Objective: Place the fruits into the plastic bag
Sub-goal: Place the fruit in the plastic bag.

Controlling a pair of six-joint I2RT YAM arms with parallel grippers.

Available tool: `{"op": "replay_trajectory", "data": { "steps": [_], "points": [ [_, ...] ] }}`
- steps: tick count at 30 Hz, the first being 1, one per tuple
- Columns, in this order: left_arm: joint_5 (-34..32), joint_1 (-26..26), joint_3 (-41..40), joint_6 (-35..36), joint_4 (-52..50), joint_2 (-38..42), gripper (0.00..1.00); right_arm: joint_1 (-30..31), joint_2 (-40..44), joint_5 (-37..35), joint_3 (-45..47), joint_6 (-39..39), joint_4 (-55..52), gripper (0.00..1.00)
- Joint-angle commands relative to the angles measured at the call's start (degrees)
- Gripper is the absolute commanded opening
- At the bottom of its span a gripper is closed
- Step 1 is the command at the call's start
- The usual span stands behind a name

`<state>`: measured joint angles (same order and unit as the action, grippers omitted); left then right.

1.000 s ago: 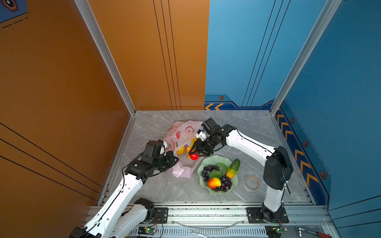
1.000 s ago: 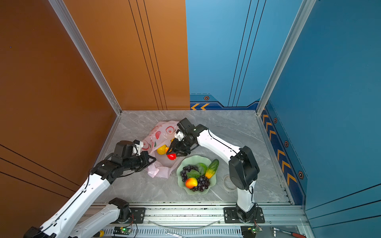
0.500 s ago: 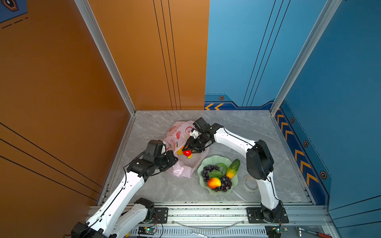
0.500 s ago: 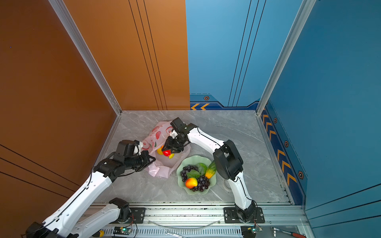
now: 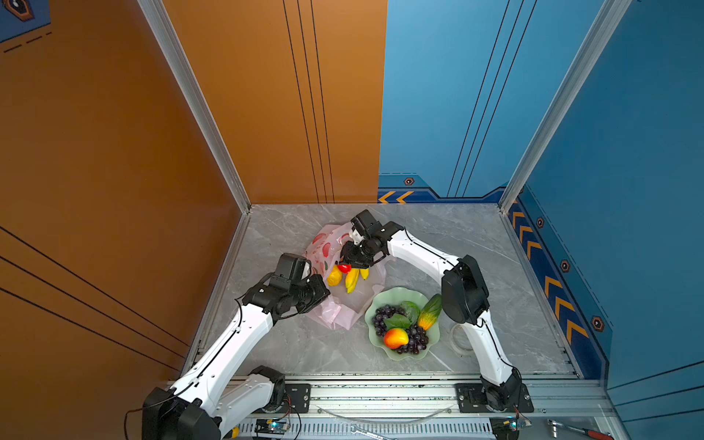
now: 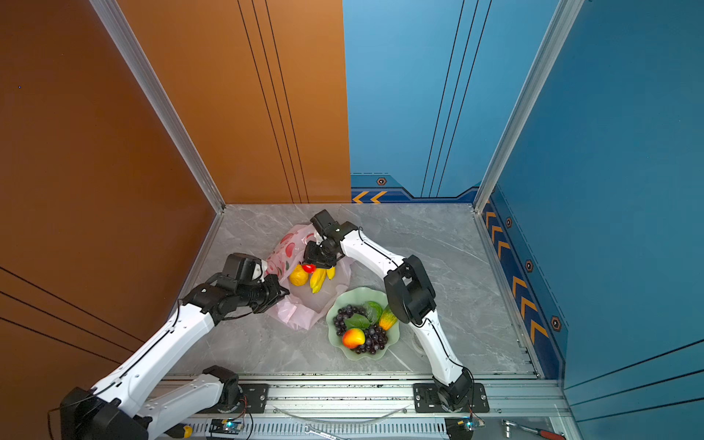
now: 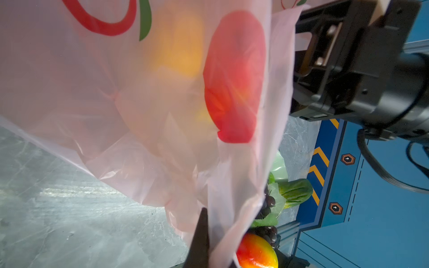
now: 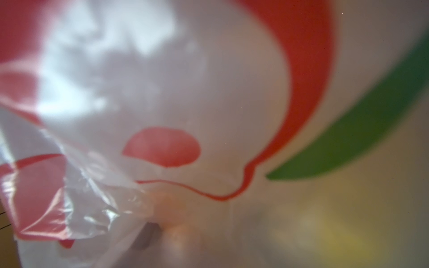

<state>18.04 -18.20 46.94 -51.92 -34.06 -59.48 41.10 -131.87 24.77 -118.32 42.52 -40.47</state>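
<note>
The pale-pink plastic bag (image 5: 324,247) (image 6: 285,249) lies at the table's middle-left with its mouth held up. My left gripper (image 5: 323,293) (image 7: 206,215) is shut on the bag's edge. Inside the mouth lie a yellow lemon (image 5: 334,277) and a banana bunch (image 5: 352,280). Over the mouth, my right gripper (image 5: 348,263) (image 6: 312,264) is shut on a red mango (image 5: 344,268). On the pale green plate (image 5: 396,291) rest purple grapes (image 5: 383,318), a second mango (image 5: 395,338) and a green-orange fruit (image 5: 429,314). Bag film (image 8: 209,92) fills the right wrist view and hides the jaws.
A clear tape roll (image 5: 459,339) lies right of the plate, partly behind my right arm. Orange and blue walls close the table on three sides. A metal rail (image 5: 381,392) runs along the front edge.
My right gripper has carried the red mango from beside the plate leftward and over the bag's mouth. The left gripper has kept its hold on the bag with little movement.
</note>
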Motion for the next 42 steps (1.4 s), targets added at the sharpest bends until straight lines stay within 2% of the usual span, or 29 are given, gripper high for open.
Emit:
{"op": "replay_trajectory", "data": {
  "steps": [1,7,12,16,36,42],
  "points": [
    [0.77,1.18,2.03,1.12,-0.61,-0.54,0.00,0.29,-2.93,-3.97,-3.46,-2.68,-3.17,0.49],
    [0.73,2.07,2.04,0.94,-0.65,-0.80,0.00,0.73,-5.62,-5.62,-6.46,-3.80,-4.20,0.53],
    [0.70,2.20,2.00,0.86,-0.39,-1.16,0.00,0.91,-6.20,-5.32,-6.83,-3.58,-4.33,0.60],
    [0.72,2.29,1.79,0.77,-0.33,-1.08,0.00,1.06,-5.64,-5.26,-6.68,-3.67,-4.61,0.71],
    [1.45,2.81,0.92,0.95,0.96,-0.33,0.00,2.73,2.26,-6.17,-3.69,-3.31,-5.25,0.73],
    [2.15,3.52,0.40,0.94,1.32,0.60,0.00,3.62,7.89,-7.40,0.94,-3.65,-6.09,0.73]
  ]
}}
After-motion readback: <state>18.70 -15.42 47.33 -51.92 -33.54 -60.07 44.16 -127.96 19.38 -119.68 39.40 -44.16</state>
